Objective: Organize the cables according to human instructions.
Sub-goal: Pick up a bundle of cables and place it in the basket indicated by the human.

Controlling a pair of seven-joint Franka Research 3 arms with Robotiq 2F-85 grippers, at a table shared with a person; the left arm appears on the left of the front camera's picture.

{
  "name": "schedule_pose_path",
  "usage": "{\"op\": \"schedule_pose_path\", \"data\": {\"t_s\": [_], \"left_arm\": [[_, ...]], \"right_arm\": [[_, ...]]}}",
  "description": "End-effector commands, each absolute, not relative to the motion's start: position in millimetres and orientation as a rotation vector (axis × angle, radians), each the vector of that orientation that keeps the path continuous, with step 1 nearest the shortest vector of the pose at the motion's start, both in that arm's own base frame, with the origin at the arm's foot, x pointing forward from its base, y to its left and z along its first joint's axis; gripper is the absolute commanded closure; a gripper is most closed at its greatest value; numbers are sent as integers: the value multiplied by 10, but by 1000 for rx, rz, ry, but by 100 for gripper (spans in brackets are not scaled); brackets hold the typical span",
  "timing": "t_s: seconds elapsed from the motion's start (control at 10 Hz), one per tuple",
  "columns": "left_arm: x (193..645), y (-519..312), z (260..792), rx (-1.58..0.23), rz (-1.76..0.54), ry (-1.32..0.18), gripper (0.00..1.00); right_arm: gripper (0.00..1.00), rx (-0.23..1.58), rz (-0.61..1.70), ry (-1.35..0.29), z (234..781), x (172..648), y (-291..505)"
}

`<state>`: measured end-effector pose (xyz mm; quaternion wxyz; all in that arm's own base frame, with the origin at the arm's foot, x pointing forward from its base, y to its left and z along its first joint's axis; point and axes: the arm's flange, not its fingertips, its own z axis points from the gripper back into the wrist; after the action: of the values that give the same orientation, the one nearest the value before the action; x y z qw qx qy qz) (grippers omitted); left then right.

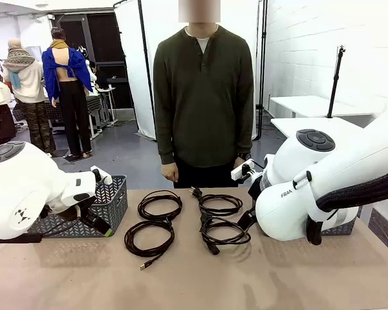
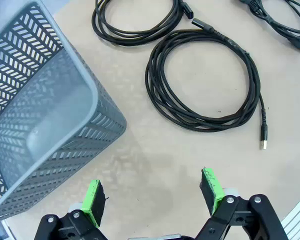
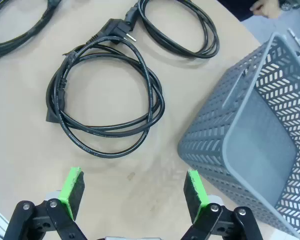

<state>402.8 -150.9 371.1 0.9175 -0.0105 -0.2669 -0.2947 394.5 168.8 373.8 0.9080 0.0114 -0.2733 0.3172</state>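
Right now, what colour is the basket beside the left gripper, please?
The basket is grey; see left wrist view.

Front faces person (image 1: 203, 97); 2 wrist cams down, sharing cables (image 2: 157, 92).

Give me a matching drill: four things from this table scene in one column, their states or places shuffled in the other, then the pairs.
1. left hand
2. left grey basket
3. near-left cable
4. person

a. ends in a gold plug
b. stands at the far side
c. open, holding nothing
d. empty

Pairs: 1-c, 2-d, 3-a, 4-b
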Motion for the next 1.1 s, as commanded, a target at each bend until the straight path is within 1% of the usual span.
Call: {"op": "schedule_pose_path", "data": {"t_s": [0.0, 1.0], "left_arm": [[4028, -1510, 3713, -22, -606, -550, 0], [4028, -1510, 3713, -22, -606, -550, 0]], "right_arm": [[0, 24, 655, -564, 3738, 3945, 1688], [0, 24, 655, -564, 3738, 3945, 1688]]}}
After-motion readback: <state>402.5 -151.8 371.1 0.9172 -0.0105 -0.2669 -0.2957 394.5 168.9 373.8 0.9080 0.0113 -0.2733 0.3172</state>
